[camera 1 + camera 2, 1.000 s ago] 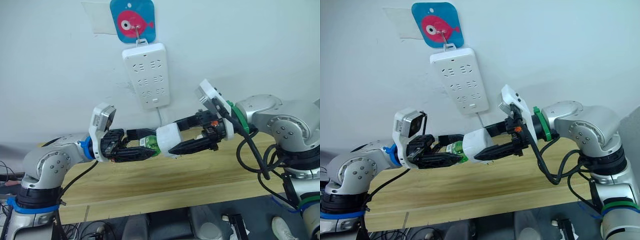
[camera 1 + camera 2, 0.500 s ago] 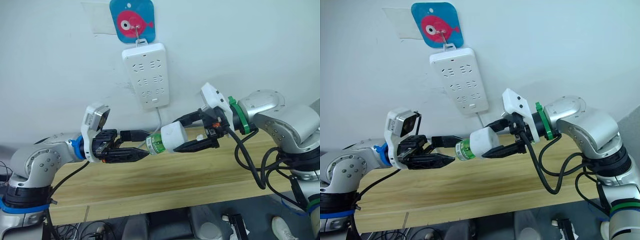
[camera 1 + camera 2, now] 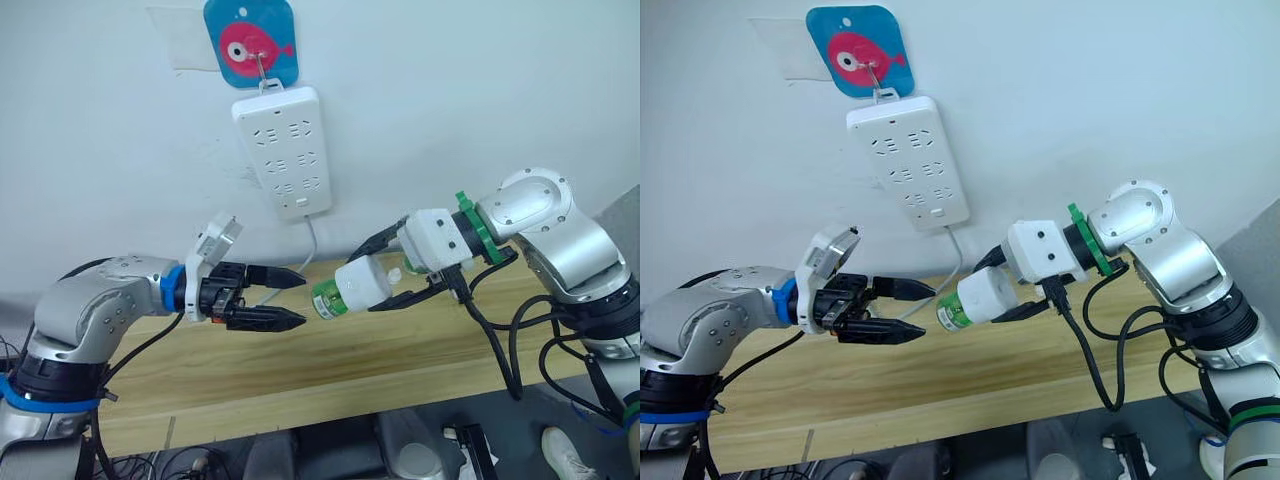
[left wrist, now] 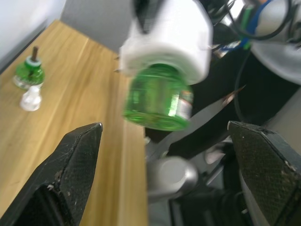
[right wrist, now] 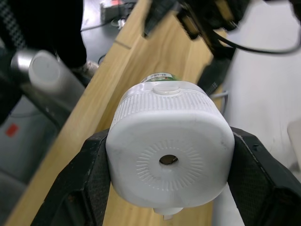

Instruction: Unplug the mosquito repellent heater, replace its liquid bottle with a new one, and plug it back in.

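The left gripper (image 3: pixel 296 297) has let go of the green bottle (image 3: pixel 325 300) and stayed about where it was, its fingers now spread and empty. The right gripper (image 3: pixel 385 276) has drawn the mosquito repellent heater (image 3: pixel 362 286), bottle attached, toward 3 o'clock.

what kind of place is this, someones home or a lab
Probably a lab or test room staged like a home corner. A white power strip hangs from a fish-printed wall hook on a bare wall, above a plain wooden bench. A spare green bottle stands on the bench.
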{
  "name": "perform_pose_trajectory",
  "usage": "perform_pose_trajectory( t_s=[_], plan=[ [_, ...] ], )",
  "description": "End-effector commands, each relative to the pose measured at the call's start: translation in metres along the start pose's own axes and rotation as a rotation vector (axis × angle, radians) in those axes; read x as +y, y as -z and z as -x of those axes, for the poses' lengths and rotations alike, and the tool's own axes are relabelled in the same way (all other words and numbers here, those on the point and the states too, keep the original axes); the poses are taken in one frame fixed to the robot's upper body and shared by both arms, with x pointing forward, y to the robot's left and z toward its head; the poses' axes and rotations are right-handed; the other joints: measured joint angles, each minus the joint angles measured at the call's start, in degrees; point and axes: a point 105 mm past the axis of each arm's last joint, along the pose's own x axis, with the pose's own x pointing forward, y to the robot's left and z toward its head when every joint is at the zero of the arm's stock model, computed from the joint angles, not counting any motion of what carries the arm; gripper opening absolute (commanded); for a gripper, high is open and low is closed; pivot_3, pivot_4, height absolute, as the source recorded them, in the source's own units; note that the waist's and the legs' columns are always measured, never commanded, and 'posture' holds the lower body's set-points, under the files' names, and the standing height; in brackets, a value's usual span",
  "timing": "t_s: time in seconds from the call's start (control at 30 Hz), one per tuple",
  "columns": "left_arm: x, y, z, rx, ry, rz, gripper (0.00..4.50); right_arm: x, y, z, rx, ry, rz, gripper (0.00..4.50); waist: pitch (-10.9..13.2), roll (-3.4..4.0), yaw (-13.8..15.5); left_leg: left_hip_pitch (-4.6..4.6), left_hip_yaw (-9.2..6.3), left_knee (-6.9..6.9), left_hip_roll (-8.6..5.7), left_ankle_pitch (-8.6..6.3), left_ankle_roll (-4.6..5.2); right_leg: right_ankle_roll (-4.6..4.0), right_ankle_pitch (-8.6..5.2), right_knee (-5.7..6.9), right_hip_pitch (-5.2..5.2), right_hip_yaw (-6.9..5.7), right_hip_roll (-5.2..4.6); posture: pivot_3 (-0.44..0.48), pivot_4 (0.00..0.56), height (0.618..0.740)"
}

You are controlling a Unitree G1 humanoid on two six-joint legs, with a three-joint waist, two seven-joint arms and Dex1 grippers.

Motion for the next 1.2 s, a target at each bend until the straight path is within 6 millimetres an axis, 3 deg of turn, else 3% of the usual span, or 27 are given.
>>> perform_pose_trajectory(
  t_s=[0.03,0.4,1.2],
  plan=[
    [0.002,-0.006,-0.003,0.03,-0.002,-0.075,4.5,0.003,-0.006,0.0,0.016,-0.031,0.144,2.97,0.0,0.0,-0.06,0.0,0.0,0.0,0.0,0.0,0.0,0.0,0.0,0.0,0.01,0.0,0.0,-0.255,0.198,0.74],
    [0.001,-0.008,-0.014,0.164,0.096,-0.09,4.5,0.006,0.002,-0.007,0.066,-0.1,0.371,2.97,-0.02,0.0,-0.91,0.0,-0.03,0.03,-0.02,0.02,-0.04,0.0,0.0,0.06,0.02,-0.04,0.0,-0.254,0.186,0.74],
    [0.016,0.012,-0.042,0.264,0.148,-0.121,4.5,0.002,0.003,-0.018,0.088,-0.115,0.526,2.97,-0.04,0.01,-2.95,0.0,-0.09,0.12,-0.03,0.05,-0.07,0.0,0.0,0.17,0.05,-0.1,0.0,-0.264,0.189,0.74]
  ],
)
